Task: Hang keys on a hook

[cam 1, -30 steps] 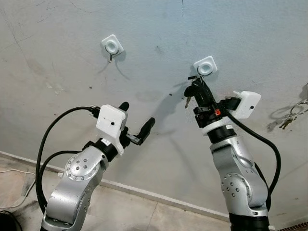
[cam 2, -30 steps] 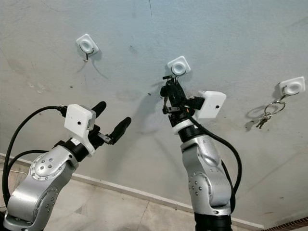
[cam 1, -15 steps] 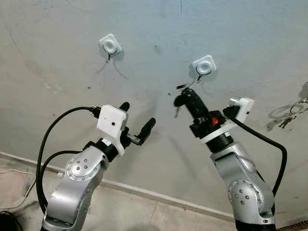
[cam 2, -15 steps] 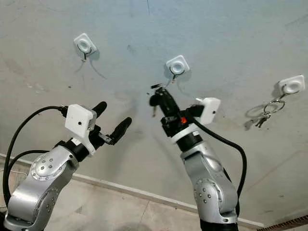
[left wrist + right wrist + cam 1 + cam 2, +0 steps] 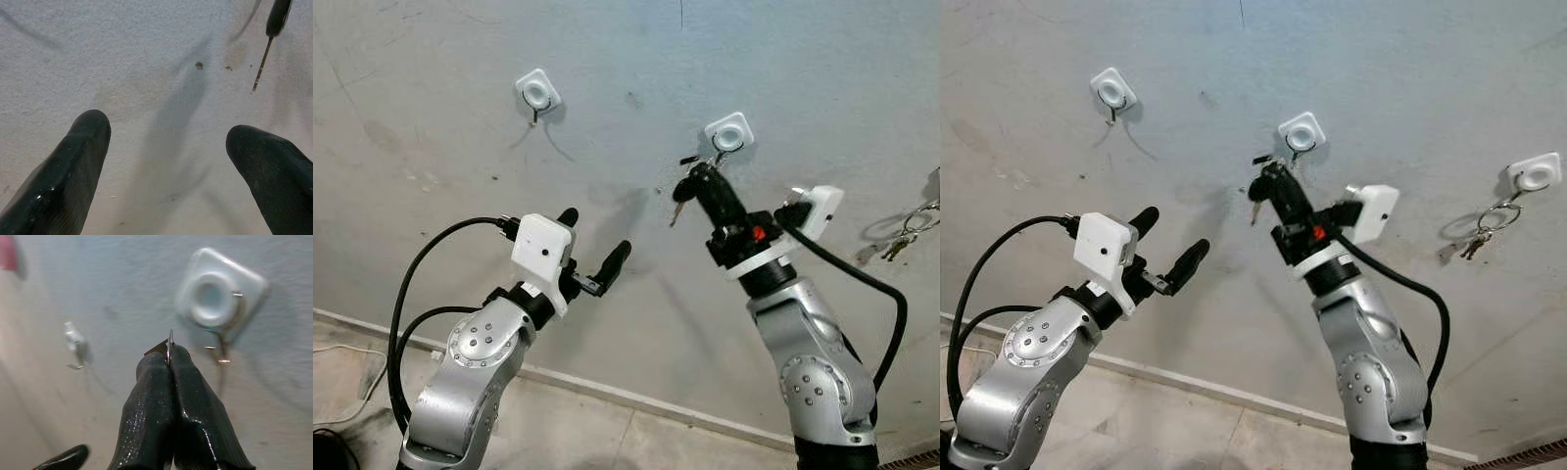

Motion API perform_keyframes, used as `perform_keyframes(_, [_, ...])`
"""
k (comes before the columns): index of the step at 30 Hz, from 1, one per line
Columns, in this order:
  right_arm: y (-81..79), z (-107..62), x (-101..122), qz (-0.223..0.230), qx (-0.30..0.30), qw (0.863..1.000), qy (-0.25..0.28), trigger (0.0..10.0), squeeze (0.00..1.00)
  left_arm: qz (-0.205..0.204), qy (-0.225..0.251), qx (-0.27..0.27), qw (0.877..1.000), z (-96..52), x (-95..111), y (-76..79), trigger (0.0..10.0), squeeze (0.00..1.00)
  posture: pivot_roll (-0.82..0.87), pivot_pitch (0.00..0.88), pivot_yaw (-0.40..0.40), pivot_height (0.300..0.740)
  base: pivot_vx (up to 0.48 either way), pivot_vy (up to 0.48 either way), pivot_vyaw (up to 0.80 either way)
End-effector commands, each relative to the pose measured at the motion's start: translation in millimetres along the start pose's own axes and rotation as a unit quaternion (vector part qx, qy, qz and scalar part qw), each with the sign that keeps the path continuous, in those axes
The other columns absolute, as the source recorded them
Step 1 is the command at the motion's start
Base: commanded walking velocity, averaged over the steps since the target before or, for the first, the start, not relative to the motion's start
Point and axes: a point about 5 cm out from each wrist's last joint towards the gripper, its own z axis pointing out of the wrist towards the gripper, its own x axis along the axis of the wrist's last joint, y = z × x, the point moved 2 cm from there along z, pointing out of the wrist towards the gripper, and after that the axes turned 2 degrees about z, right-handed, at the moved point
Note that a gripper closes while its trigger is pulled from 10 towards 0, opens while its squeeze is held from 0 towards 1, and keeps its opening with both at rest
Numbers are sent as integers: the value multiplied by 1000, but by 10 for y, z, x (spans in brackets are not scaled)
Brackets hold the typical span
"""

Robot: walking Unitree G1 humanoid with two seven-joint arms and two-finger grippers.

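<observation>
A white middle hook (image 5: 729,132) is stuck on the grey wall. My right gripper (image 5: 697,177) is just below and left of it, shut on a key ring. A dark-headed key (image 5: 678,203) dangles from the fingers. In the right wrist view the fingertips (image 5: 169,363) pinch a thin metal piece, with the hook (image 5: 215,296) close ahead and slightly to one side. My left gripper (image 5: 594,231) is open and holds nothing, lower on the wall between the left and middle hooks. The dangling key (image 5: 268,46) hangs ahead of it in the left wrist view.
A second white hook (image 5: 539,92) sits at the upper left with nothing on it. A third hook (image 5: 1535,174) at the right carries another bunch of keys (image 5: 1475,242). A skirting strip (image 5: 607,394) and tiled floor run below. A black cable (image 5: 406,284) loops off my left arm.
My right gripper dropped down and left away from the middle hook, then rose back close under it, the keys still held. The left arm stayed put.
</observation>
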Motion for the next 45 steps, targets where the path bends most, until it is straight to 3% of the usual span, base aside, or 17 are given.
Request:
perform_keyframes(1, [35,18,63,-9,-10,1000,13,10000,0,6,6,-9,1000,12,38,30,10000,0,250,61,-44,740,0,0,0])
perform_keyframes(12, [151,-33,45,-15,-41,999,15,10000,0,6,5,-10,1000,5,39,31,10000,0,253,65,-45,740,0,0,0])
perform_keyframes(24, [265,-87,-58,36,-80,996,13,10000,0,6,5,-10,1000,6,38,31,10000,0,256,65,-43,740,0,0,0])
perform_keyframes(37, [289,-108,-142,65,-94,993,0,10000,0,4,4,-11,1000,3,32,38,10000,0,253,64,-42,740,0,0,0])
perform_keyframes(44, [240,-125,-210,57,-87,994,-17,10000,0,3,3,-12,1000,3,28,43,10000,0,253,64,-42,740,0,0,0])
perform_keyframes(45, [238,-123,-209,56,-87,995,-17,10000,627,3,3,-13,1000,5,28,52,10000,0,252,64,-43,740,0,0,0])
